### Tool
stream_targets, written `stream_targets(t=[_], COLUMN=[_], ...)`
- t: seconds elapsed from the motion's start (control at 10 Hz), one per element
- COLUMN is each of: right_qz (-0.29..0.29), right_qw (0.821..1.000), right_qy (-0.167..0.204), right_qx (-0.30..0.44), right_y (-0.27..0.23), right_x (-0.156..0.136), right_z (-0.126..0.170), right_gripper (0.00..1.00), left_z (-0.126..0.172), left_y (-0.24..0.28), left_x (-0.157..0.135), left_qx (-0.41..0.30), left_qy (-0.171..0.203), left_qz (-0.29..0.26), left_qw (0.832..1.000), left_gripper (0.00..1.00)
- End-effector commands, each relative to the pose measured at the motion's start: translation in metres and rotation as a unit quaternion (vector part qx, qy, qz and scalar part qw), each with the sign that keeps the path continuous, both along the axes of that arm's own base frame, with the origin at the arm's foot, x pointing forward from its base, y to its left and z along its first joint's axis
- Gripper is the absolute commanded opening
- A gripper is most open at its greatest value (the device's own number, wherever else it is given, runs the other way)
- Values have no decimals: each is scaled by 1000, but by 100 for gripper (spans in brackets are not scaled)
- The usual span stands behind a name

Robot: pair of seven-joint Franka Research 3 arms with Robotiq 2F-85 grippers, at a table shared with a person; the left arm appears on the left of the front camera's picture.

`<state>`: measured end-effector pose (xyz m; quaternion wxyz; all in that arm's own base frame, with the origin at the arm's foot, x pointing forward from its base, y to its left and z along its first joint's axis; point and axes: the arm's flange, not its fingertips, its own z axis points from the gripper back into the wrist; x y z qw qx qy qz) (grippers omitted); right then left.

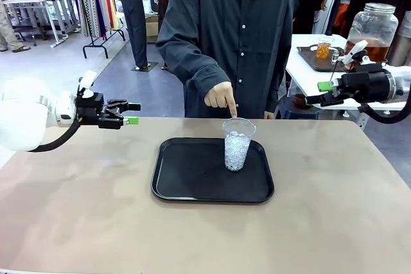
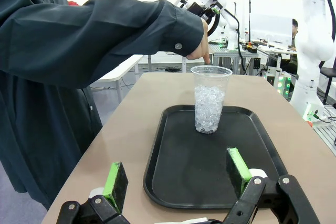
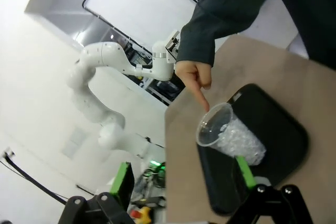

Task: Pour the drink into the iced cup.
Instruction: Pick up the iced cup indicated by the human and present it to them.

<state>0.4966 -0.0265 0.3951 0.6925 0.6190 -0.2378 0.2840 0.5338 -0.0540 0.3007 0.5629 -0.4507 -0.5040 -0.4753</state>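
- Front view: silver-lidded clear glass jar of amber drink [image 1: 374, 30] stands beyond the right gripper [image 1: 319, 93], jaws spread, empty
- Left wrist view: clear ice-filled plastic cup [image 2: 210, 98] on black rectangular tray [image 2: 173, 135], ahead of left gripper [image 2: 177, 174], jaws parted
- Person's hand [image 1: 221, 97] points forefinger down at cup rim

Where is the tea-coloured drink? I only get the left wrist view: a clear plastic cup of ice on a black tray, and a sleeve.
Observer: The front view shows it. The amber-brown drink is in a large clear glass jar with a silver metal lid, standing on a white side table at the picture's far right.
Operator: Is my right gripper holding that jar?
Observer: No. The right gripper hangs in the air lower in the picture than the jar. The right wrist view shows its green pads wide apart with nothing between them.
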Motion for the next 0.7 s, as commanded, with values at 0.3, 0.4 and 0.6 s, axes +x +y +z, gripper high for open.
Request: stream_targets(t=[0.3, 0.4, 0.6], right_qz=[0, 0, -1], right_qw=[1000, 1000, 1000], right_qy=[-28, -28, -26], right_qx=[1, 1, 1], right_y=[-1, -1, -2], right_x=[-2, -2, -3], right_z=[-3, -3, -7], right_gripper=[100, 100, 100], left_z=[2, 2, 2], left_y=[0, 0, 0], left_x=[2, 2, 2], left_qx=[0, 0, 0], left_qy=[-3, -3, -3], left_qz=[1, 1, 1], left_qw=[1000, 1000, 1000], left_gripper=[100, 100, 100])
